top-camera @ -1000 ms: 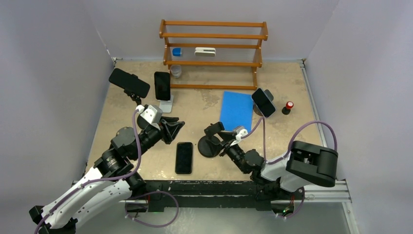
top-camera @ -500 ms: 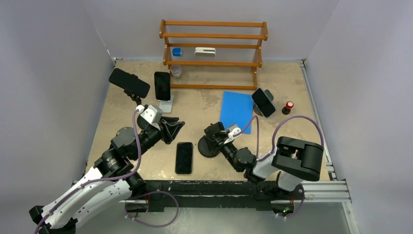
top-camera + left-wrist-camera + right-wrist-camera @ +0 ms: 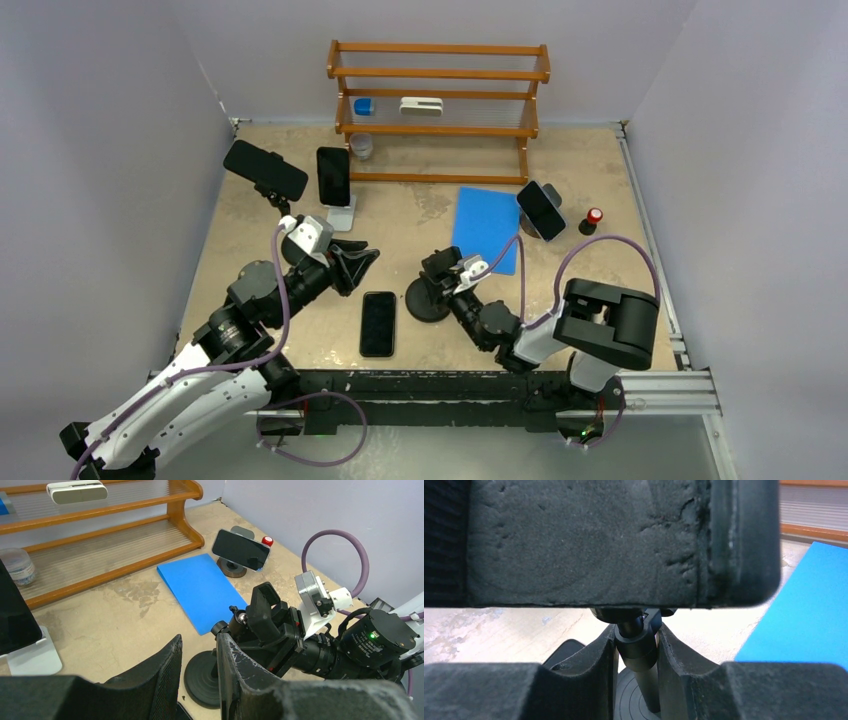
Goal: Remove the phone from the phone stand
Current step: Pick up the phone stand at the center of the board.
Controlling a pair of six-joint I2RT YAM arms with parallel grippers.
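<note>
A black phone (image 3: 378,323) lies flat on the table, just left of an empty black phone stand (image 3: 428,300) with a round base. My right gripper (image 3: 447,275) is shut on the stand's stem (image 3: 638,652), one finger on each side, below its padded holder (image 3: 624,540). A corner of the phone (image 3: 566,653) shows past the left finger. My left gripper (image 3: 358,262) is open and empty, above and left of the phone. In the left wrist view its jaws (image 3: 199,647) frame the stand's base (image 3: 202,677).
Three other phones sit on stands: far left (image 3: 265,170), on a white stand (image 3: 334,176), and right (image 3: 541,210) by a red-capped object (image 3: 594,217). A blue mat (image 3: 486,228) lies behind the stand. A wooden shelf (image 3: 438,105) stands at the back.
My right gripper has moved slightly forward and shut on the stand's stem, and the arm has swung with it. The left arm and the flat phone have not moved.
</note>
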